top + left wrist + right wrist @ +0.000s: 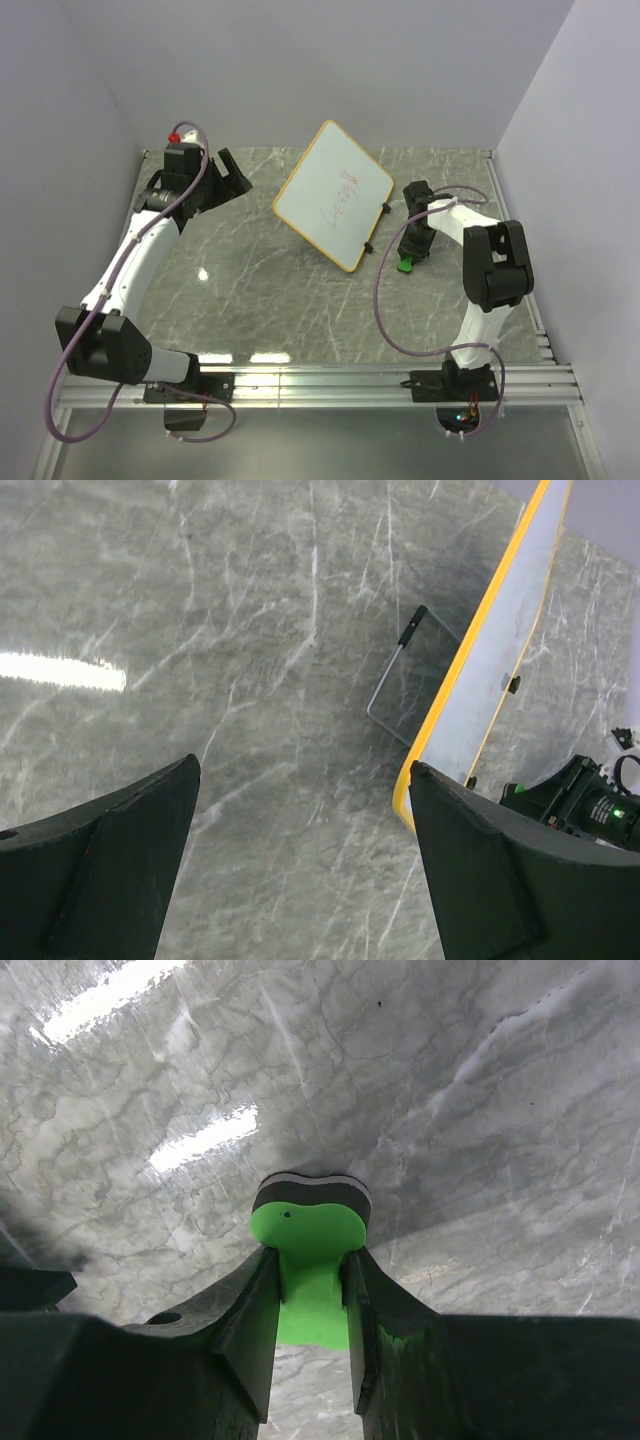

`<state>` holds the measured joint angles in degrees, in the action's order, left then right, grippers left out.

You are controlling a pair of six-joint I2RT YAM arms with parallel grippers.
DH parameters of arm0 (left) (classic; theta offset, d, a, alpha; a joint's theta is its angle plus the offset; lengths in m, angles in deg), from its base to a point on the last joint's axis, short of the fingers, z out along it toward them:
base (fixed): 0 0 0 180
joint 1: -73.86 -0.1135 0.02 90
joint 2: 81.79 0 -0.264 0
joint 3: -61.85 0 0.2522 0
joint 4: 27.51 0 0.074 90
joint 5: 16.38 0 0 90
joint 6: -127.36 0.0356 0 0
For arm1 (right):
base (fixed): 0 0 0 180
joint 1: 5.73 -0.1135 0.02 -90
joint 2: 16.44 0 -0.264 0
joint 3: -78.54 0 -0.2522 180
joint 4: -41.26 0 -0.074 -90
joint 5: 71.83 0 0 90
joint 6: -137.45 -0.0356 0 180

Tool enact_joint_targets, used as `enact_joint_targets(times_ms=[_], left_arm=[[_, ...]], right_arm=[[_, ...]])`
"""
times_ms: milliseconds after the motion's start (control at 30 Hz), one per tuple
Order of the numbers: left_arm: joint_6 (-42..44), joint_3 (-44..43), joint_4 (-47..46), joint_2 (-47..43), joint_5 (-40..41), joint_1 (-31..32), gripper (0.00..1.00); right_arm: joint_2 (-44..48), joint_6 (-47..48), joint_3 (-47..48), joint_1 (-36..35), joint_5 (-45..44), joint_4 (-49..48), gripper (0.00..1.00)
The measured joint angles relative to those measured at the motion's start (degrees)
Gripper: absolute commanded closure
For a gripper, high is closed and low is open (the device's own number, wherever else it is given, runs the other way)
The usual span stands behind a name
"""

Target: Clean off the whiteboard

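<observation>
The whiteboard (332, 195), white with an orange-yellow rim and red scribbles, stands tilted on a wire stand in the middle back of the table. The left wrist view shows its rim edge-on (470, 650) with the wire stand (392, 685) behind it. My right gripper (408, 256) is just right of the board's near corner and is shut on the green eraser (308, 1260), whose dark felt face (310, 1192) rests at the table. My left gripper (232, 172) is open and empty, left of the board, its fingers (110, 870) wide apart over bare marble.
The marble table (250, 290) is walled by white panels at the back and sides. A metal rail (330, 385) runs along the near edge by the arm bases. The right arm's cable (385, 320) loops over the table in front of the board.
</observation>
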<state>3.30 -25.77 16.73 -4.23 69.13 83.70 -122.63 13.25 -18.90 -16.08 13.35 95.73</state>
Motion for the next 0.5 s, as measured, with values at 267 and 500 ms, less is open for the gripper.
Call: enact_joint_targets(times_ms=[267,500], left_arm=[[4.5,-13.9,-3.4,12.8,-6.4,0.0,0.10],[5.9,-31.7,-6.9,31.4,-19.6,0.3,0.10]], right_arm=[[1.6,0.8,-1.5,-0.3,0.6,-0.1,1.00],[8.0,0.9,-0.4,-1.0,2.8,3.5,1.00]])
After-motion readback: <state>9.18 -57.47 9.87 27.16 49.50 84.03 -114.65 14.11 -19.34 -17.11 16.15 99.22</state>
